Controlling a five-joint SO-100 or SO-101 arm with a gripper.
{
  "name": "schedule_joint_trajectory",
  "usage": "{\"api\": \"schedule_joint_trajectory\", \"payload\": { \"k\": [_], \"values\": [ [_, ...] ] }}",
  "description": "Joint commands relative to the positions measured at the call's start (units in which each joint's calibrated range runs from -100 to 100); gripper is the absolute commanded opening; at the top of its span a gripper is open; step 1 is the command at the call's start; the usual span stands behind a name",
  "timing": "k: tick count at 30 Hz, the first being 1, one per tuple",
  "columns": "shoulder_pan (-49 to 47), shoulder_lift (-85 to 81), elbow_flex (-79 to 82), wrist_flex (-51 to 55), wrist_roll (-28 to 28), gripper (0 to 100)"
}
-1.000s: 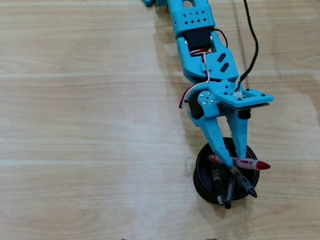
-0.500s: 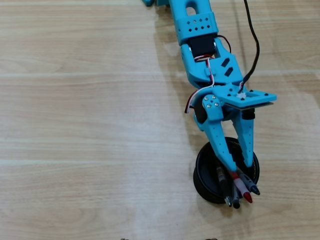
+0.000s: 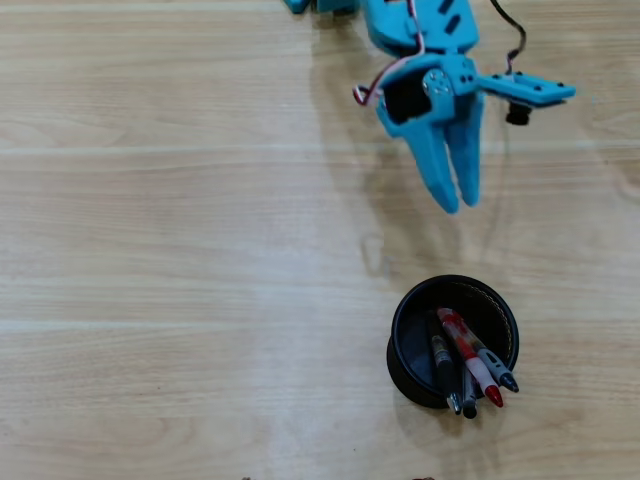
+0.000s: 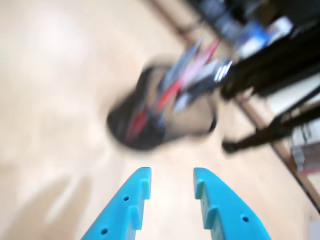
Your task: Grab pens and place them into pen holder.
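— Where are the bright blue two-piece fingers [image 3: 458, 204] sitting right now?

— They are hanging above the pale wood-grain surface [image 3: 180, 230], empty. In the wrist view the two blue fingers [image 4: 171, 176] are standing slightly apart with bare surface showing between them, so nothing is clamped there.

— And the pens?

— All four are resting in the round black wire-mesh pen holder [image 3: 410, 318], which is sitting well beyond the fingertips, straight ahead of them in the overhead view. I am making out a slim red pen [image 3: 468, 358], a black pen with an amber window [image 3: 441, 360], a grey-clear pen [image 3: 495, 368], and a dark-capped pen [image 3: 467, 394] wedged between the black and the red. Their tips are all leaning over the rim on the side farthest from the fingers.

— So the job is looking finished?

— I am judging it so; no pen is lying loose on the surface in either view.

— Anything that is worrying you?

— The lean. Every pen is tipping the same way, away from the fingers, so the weight is sitting on one edge of a light cup. If the arm is swinging low and clipping the rim, the holder may be toppling and spilling them. The wrist view is blurred, so I cannot be telling how steady the cup is.
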Motion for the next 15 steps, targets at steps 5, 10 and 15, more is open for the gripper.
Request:
{"api": "schedule_joint_trajectory", "payload": {
  "k": [5,10,15],
  "values": [
    [-1.5,-51.5,46.9,27.3,8.6,16],
    [-0.7,-72.0,57.7,52.0,8.4,16],
    [-2.6,-80.1,57.4,63.4,8.6,16]
  ]
}}
